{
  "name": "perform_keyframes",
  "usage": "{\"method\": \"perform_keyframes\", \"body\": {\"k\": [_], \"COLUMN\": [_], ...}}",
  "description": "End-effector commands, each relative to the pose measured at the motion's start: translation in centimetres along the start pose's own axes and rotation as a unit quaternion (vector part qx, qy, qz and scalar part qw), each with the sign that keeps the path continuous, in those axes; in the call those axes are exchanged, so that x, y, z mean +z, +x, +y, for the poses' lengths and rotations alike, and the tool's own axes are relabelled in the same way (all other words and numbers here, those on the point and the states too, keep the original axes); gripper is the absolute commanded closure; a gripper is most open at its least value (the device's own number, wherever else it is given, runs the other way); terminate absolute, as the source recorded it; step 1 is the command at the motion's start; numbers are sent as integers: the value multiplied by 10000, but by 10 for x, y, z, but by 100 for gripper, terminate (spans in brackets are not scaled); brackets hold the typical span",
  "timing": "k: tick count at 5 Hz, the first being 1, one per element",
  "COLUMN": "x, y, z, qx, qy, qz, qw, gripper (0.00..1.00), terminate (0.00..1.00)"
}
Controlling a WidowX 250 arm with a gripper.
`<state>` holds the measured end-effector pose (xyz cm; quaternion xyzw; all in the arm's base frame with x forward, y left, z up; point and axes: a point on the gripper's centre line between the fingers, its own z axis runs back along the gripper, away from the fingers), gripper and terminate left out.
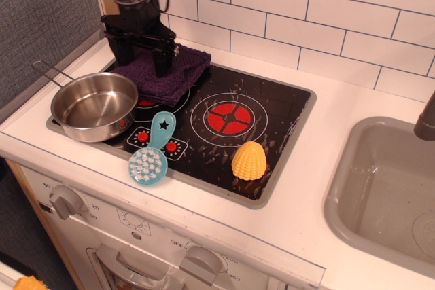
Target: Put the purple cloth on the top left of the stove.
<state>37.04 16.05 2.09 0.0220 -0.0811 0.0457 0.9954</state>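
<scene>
The purple cloth [178,73] lies bunched over the back left burner area of the black stove [285,110], its far edge at the stove's rim. My gripper [141,59] stands upright over the cloth's left part. Its black fingers [163,59] press down into the fabric, wide open. The left burner is mostly hidden under the cloth and the pot. The right burner [230,119] is uncovered.
A steel pot [94,105] with a wire handle sits on the stove's front left, touching the cloth's near edge. A blue scrubber [151,154] and a yellow ridged toy [249,161] lie at the stove's front. The grey sink [387,188] is at the right. The tiled wall stands behind.
</scene>
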Motion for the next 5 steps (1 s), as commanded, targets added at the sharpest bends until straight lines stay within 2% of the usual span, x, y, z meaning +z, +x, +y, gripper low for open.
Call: {"method": "perform_keyframes", "body": {"k": [1,2,3,4,5], "x": [65,69,65,65,65], "y": [14,15,12,12,12], "z": [-12,-22,-36,-36,-36], "qx": [-467,-625,-808,-808,-808], "qy": [-49,-65,-199,-199,-199], "qz": [-424,-295,-147,-147,-147], "qw": [9980,9976,9964,9964,9964], "gripper": [0,0,0,0,0], "terminate": [0,0,0,0,100]}}
